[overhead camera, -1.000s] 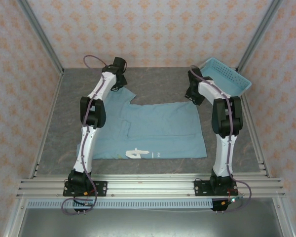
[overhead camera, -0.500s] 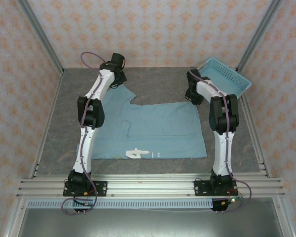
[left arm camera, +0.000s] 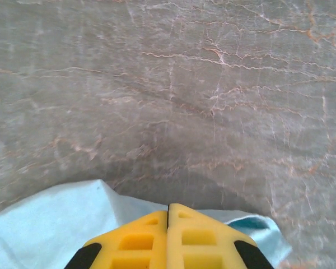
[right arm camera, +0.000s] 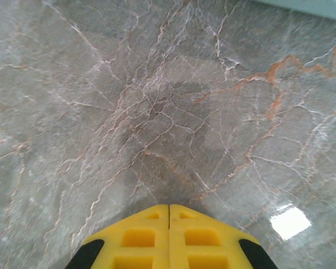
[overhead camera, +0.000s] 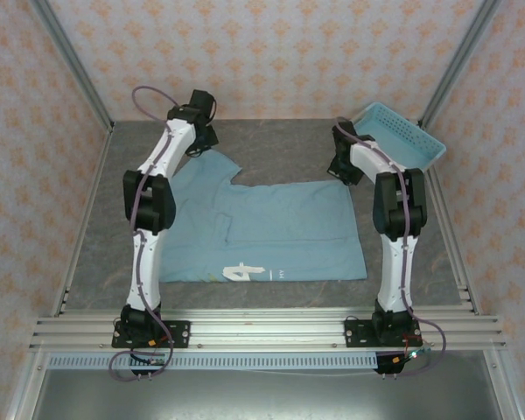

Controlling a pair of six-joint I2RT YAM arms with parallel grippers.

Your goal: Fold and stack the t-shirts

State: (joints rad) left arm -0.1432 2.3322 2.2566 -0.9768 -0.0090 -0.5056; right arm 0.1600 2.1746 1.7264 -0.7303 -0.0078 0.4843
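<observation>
A light blue t-shirt (overhead camera: 280,232) lies spread on the grey table, with white lettering (overhead camera: 245,272) near its front edge. My left gripper (overhead camera: 210,144) is at the shirt's far left corner. In the left wrist view the yellow fingers (left arm camera: 168,205) are pressed together, with blue t-shirt cloth (left arm camera: 45,224) bunched on both sides of them. My right gripper (overhead camera: 339,175) sits at the shirt's far right corner. Its fingers (right arm camera: 169,206) are shut against the table; the cloth there is hidden beneath them.
A light blue perforated basket (overhead camera: 401,140) stands tilted at the back right corner, just beyond the right arm; its edge (right arm camera: 302,4) shows in the right wrist view. Bare marbled table (overhead camera: 280,149) stretches behind the shirt. Aluminium frame posts and patterned walls enclose the table.
The right gripper has closed at the shirt's far right corner. The left arm has risen at the shirt's far left corner.
</observation>
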